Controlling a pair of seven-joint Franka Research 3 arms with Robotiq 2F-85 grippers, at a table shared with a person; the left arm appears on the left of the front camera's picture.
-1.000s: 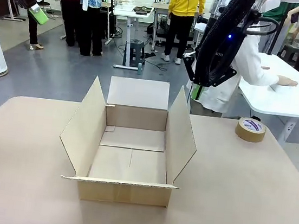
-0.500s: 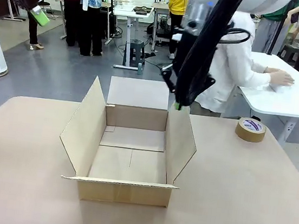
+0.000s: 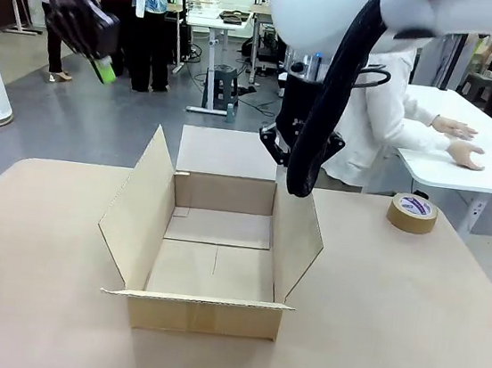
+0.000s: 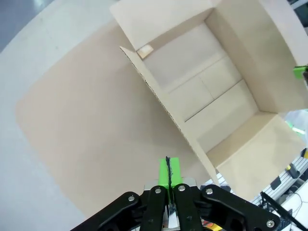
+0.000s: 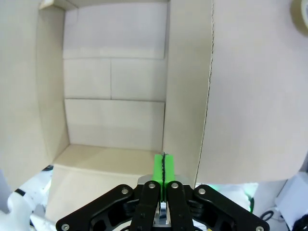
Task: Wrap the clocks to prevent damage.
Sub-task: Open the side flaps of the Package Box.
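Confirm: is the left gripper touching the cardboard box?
Apart. Front view shows the left gripper up and left of the cardboard box, with open floor between them.

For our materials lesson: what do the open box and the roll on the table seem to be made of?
Box: apparently cardboard, matte brown; folded flaps, creases and a perforated flap edge suggest it.
Roll: probably brown packing tape, slightly glossy, wound in a ring with a printed label on top.

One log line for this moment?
open brown cardboard box: empty | left gripper: shut | right gripper: shut | brown tape roll: on beige table
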